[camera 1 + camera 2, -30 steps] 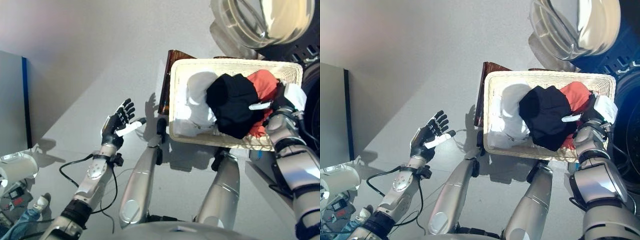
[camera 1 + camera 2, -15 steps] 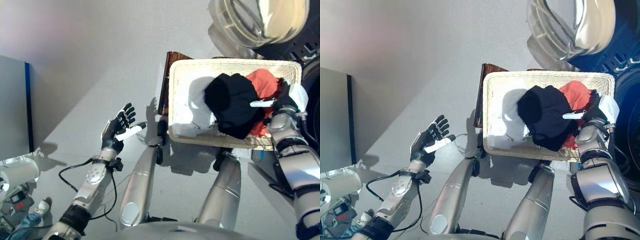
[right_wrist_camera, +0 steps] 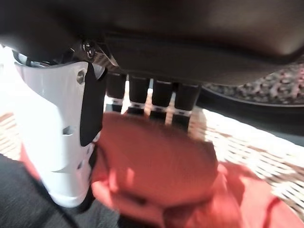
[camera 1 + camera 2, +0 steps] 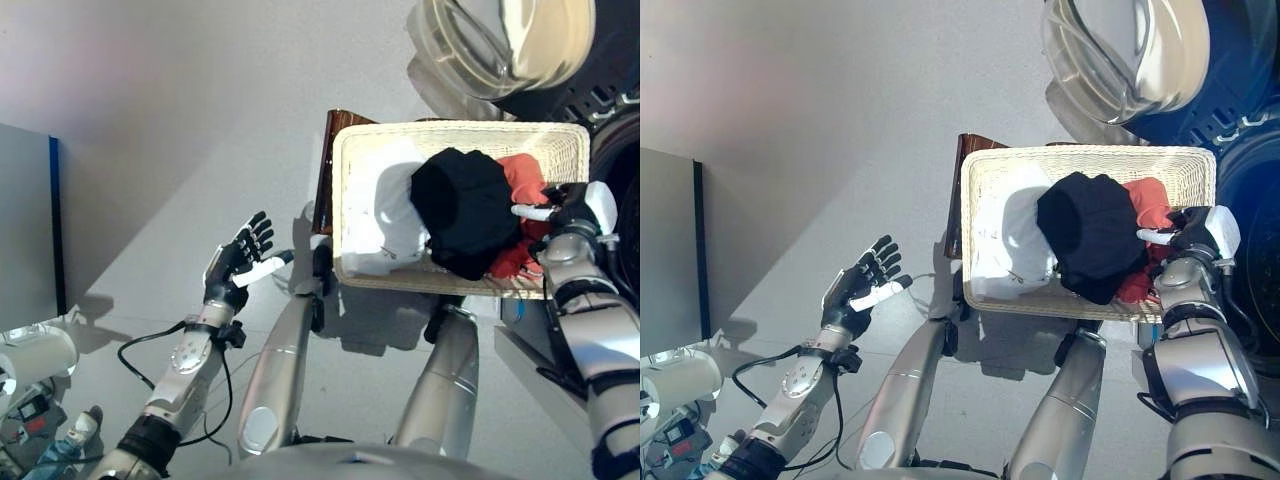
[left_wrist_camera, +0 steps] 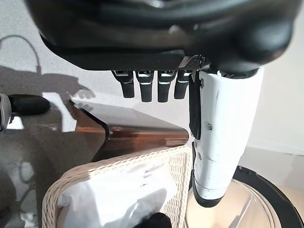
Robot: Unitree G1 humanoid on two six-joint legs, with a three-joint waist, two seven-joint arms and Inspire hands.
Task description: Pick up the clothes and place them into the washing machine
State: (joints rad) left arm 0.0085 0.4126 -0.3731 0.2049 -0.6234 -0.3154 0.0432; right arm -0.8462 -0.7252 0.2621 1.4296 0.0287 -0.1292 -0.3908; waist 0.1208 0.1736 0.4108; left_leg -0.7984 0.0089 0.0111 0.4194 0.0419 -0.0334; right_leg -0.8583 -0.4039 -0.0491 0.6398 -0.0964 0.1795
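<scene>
— Gripping what, right hand (image 4: 1196,232)?
— Curled on red garment (image 3: 161,166), inside wicker basket (image 4: 560,143), beside black garment (image 4: 462,205) and white garment (image 4: 385,215)
— Left hand (image 4: 240,262)?
— Spread open, empty, well left of basket; washing machine door (image 4: 500,45) open beyond basket

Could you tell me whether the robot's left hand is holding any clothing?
No, the left hand hangs open and empty over the floor, away from the basket.

basket (image 4: 360,140): pale woven wicker, rough
clothes (image 4: 463,210): soft matt cloth
washing machine door (image 4: 480,40): glossy clear plastic
floor (image 4: 180,130): smooth, matt
</scene>
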